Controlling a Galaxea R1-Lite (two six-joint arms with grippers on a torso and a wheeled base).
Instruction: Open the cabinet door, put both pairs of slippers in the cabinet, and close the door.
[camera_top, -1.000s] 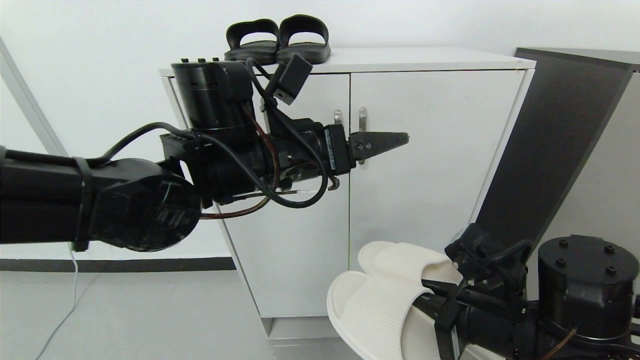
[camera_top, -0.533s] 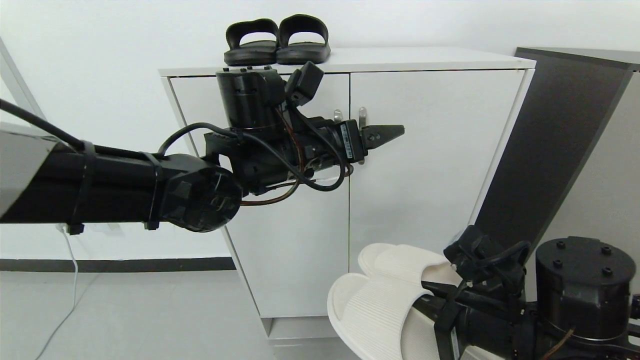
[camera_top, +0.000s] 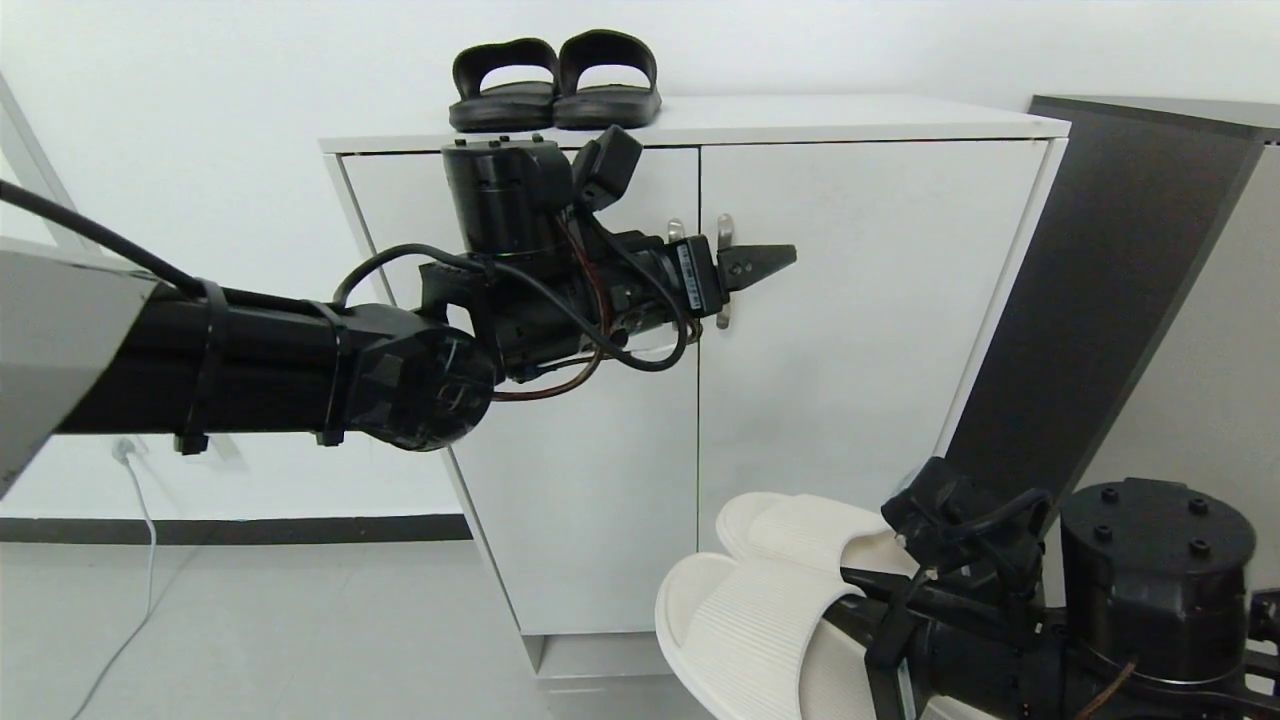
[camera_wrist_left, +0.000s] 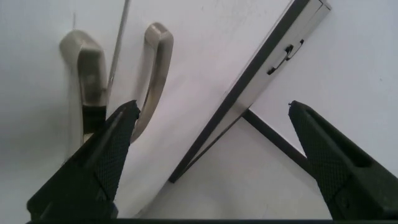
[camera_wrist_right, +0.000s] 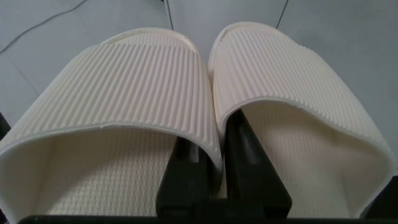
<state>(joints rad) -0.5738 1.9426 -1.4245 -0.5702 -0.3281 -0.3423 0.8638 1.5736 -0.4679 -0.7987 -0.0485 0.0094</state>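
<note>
The white cabinet (camera_top: 850, 330) has both doors shut, with two metal handles (camera_top: 725, 238) at the centre seam. My left gripper (camera_top: 768, 260) is open right in front of those handles (camera_wrist_left: 155, 68); one finger (camera_wrist_left: 102, 165) overlaps the lower part of a handle, the other (camera_wrist_left: 329, 155) is off to the side. A pair of black slippers (camera_top: 555, 80) rests on the cabinet top. My right gripper (camera_wrist_right: 221, 165) is shut on the pair of white slippers (camera_top: 760, 590), pinching their inner walls (camera_wrist_right: 208, 87), low in front of the right door.
A dark grey panel (camera_top: 1100, 300) leans against the cabinet's right side. A white wall stands behind, and a thin cable (camera_top: 140, 560) trails down to the grey floor at left. Open floor lies left of the cabinet.
My left arm has stretched forward toward the cabinet, bringing its gripper closer to the door handles. The right arm with the white slippers has barely shifted.
</note>
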